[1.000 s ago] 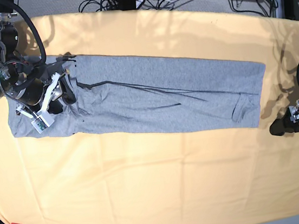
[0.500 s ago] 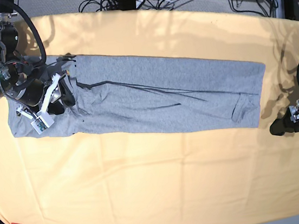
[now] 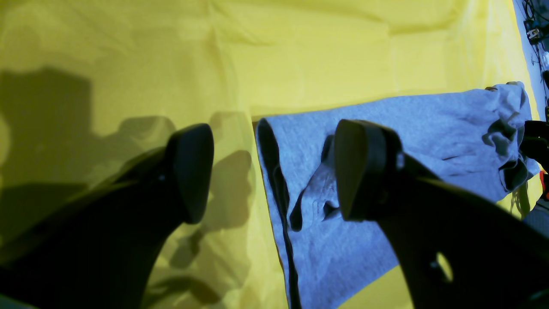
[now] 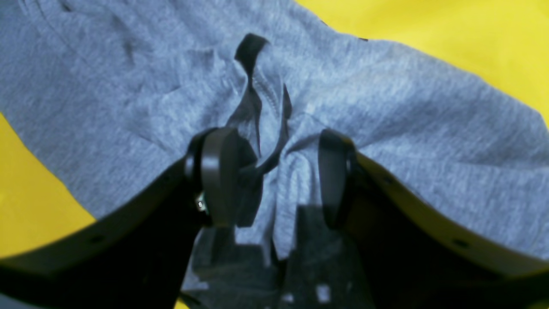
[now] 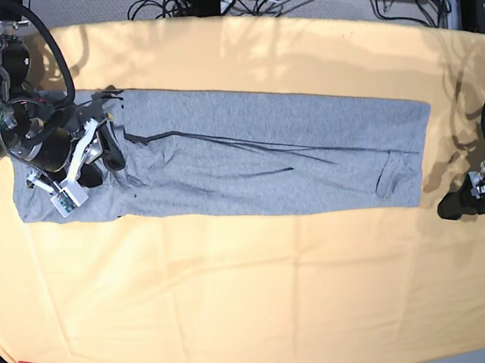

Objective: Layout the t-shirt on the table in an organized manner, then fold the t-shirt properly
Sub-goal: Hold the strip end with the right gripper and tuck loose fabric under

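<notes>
T-shirt: the grey t-shirt (image 5: 221, 153) lies as a long narrow band across the counter (image 5: 240, 306), running from the right arm's side toward the left arm's side; it looks already folded lengthwise.
Done so far: by my judgement the laying out and the first long folds are finished (edges fairly straight, a few diagonal creases and a small tuck near one end).
Left to do: the band probably has to be folded across its length into a compact stack.
Right gripper: the right gripper (image 4: 270, 176) sits on the shirt's end, its fingers (image 4: 218, 171) partly apart with a bunched ridge of fabric and a dark seam edge between them; whether they actually pinch it I cannot tell.
Left gripper: the left gripper (image 3: 274, 171) hovers well above the counter, beside the shirt's other end, fingers (image 3: 193, 171) wide apart and empty.
Containers: none in view.
</notes>
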Robot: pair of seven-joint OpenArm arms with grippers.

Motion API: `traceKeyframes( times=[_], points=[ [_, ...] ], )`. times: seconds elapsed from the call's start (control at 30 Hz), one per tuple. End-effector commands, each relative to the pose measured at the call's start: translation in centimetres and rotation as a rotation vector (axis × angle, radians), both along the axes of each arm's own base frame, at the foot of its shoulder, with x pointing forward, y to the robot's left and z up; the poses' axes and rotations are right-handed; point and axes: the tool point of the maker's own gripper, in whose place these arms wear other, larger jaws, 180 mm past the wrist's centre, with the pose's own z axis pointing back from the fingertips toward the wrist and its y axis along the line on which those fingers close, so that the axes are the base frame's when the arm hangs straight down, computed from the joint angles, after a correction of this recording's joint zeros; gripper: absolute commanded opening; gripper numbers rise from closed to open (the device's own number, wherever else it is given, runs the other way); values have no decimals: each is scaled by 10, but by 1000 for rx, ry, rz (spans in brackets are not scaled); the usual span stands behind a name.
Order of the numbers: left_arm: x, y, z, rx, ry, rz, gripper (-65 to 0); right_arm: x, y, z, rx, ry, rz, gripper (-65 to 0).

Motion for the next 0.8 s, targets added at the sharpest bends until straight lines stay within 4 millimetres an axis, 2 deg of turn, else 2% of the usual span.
traceKeyframes(
  times=[0.0,0.2,0.37,0.57,0.6,0.67,0.77],
  points=[
    [9,7,25,-8,-73,13,-205,7,1,12,17,-46,-1,-333],
    [9,7,25,-8,-73,13,-205,7,3,9,13,-45,-7,-338],
    [9,7,25,-8,-73,13,-205,7,-7,3,-58,-37,-21,-429],
    [10,7,25,-9,-74,13,-205,7,-3,6,-32,-41,-12,-448],
    [10,7,25,-9,-74,13,-205,7,-2,6,-35,-43,2,-491],
    [9,7,25,-8,-73,13,-205,5,2,6,-43,-50,38,-631],
    [9,7,25,-8,-74,13,-205,4,4,8,-50,-61,63,-650]
  ],
)
